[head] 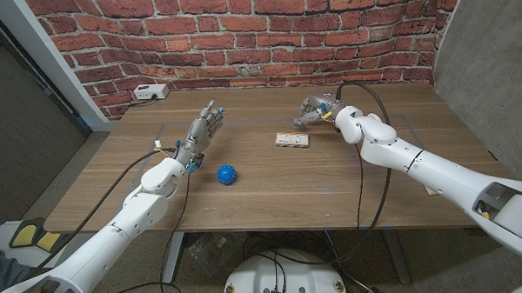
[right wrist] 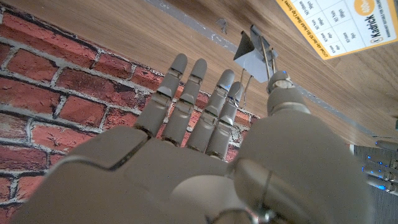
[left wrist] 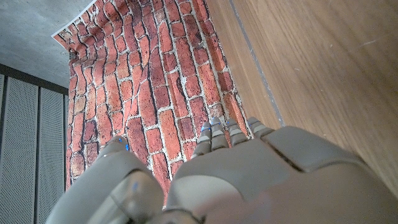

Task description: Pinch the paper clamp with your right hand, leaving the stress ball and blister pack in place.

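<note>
The right hand (head: 312, 110) hangs over the far side of the wooden table (head: 271, 185), just beyond the blister pack (head: 293, 141). In the right wrist view its fingers (right wrist: 186, 99) are partly closed, with the clamp between them and the thumb, and the thumb tip sits close to the wire handles of the paper clamp (right wrist: 254, 53). The clamp, a small grey binder clip, is held above the table at the fingertips, beside the yellow-edged card of the blister pack (right wrist: 339, 25). That placement looks deliberate: the hand appears lined up so thumb and fingers can hold the clamp without brushing the pack next to it. The blue spiky stress ball (head: 226, 174) lies well apart, nearer the front edge and close to the left arm. The left hand (head: 204, 129) is raised above the table with fingers straight and holding nothing, seemingly parked out of the way. A white power strip (head: 148, 93) lies at the far left edge by the brick wall
</note>
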`<act>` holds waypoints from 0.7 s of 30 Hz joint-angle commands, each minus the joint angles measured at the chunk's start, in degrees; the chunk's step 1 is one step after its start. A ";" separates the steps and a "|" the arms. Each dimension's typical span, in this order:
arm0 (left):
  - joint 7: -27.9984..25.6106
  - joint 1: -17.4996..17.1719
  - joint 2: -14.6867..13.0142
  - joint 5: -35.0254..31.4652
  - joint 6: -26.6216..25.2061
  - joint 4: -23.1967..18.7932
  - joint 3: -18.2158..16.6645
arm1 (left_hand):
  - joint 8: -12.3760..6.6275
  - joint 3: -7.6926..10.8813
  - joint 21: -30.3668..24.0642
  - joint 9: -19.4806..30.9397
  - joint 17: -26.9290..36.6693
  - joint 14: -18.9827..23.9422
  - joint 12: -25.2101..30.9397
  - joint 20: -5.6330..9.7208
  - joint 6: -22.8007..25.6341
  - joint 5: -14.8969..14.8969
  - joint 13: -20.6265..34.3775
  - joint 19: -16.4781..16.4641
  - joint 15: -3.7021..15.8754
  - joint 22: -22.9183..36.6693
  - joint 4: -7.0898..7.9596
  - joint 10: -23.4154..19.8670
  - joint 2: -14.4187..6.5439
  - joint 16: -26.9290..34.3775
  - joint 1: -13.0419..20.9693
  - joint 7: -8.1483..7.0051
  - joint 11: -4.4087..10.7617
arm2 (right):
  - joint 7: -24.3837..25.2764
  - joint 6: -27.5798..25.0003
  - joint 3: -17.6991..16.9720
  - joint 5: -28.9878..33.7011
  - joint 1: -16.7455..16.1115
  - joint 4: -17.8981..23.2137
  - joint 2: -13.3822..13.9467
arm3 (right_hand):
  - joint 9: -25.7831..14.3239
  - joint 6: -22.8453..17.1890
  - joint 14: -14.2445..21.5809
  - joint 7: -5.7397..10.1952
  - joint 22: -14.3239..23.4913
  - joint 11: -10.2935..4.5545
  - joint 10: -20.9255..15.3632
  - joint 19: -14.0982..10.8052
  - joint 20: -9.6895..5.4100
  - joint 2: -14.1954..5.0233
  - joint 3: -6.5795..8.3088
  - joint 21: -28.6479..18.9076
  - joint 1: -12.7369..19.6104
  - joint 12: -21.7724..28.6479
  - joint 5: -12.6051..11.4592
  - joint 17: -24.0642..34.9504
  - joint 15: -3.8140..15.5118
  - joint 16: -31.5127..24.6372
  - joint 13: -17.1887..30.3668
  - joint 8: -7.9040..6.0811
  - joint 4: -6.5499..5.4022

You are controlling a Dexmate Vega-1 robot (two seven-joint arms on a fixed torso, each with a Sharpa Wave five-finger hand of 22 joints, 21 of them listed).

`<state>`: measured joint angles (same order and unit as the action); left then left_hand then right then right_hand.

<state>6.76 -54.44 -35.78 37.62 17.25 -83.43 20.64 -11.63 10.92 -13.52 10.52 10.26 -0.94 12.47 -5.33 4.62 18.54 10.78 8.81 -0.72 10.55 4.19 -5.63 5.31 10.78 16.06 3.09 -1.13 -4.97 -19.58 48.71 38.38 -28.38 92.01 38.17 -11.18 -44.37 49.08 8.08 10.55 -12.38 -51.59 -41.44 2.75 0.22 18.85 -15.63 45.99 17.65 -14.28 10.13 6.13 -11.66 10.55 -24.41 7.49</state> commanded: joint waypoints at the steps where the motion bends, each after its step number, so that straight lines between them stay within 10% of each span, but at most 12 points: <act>1: 0.08 -0.60 -0.19 0.22 0.51 -0.19 -0.32 | 0.10 -0.17 0.15 0.29 0.31 0.54 -0.39 -0.14 0.25 0.03 0.33 0.05 -0.16 0.19 0.10 -0.46 -0.18 0.12 0.36 -0.23 0.01 | 1.58 -1.12 0.05 0.04 -0.43 0.43 -0.40 | -0.03 -8.10 2.07 4.86 0.16 0.03 -2.86 -0.95 0.23 -1.80 0.86 0.38 1.22 0.24 0.81 -0.04 3.45 -0.03 0.10 -0.59 0.11; 21: 0.04 -0.96 -0.05 0.27 1.05 -0.28 -0.45 | 0.08 -0.27 0.30 0.29 0.31 0.53 -0.42 -0.09 0.36 -0.03 0.33 0.13 -0.25 0.19 0.09 -0.45 -0.38 0.10 0.58 -0.12 0.02 | -0.20 -2.41 0.86 2.18 0.02 2.45 0.47 | 0.10 -14.68 5.59 4.85 0.21 0.09 -9.81 -0.09 0.63 -3.10 1.25 1.62 1.66 -0.14 2.33 -0.01 4.15 0.51 0.12 -0.42 0.09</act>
<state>6.82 -55.20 -35.89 37.83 18.00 -83.61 20.30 -11.63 10.92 -13.52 10.52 10.25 -0.94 11.97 -5.32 4.62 18.54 10.78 8.82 -0.72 10.55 4.19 -5.63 4.92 10.78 16.45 3.08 -1.13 -3.98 -21.50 49.08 39.26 -28.62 93.45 38.15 -10.91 -46.39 54.09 6.05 10.54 -12.40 -60.56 -41.81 3.39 -1.21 19.40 -14.36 46.67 17.65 -12.12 10.13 7.67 -11.21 10.52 -24.40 8.04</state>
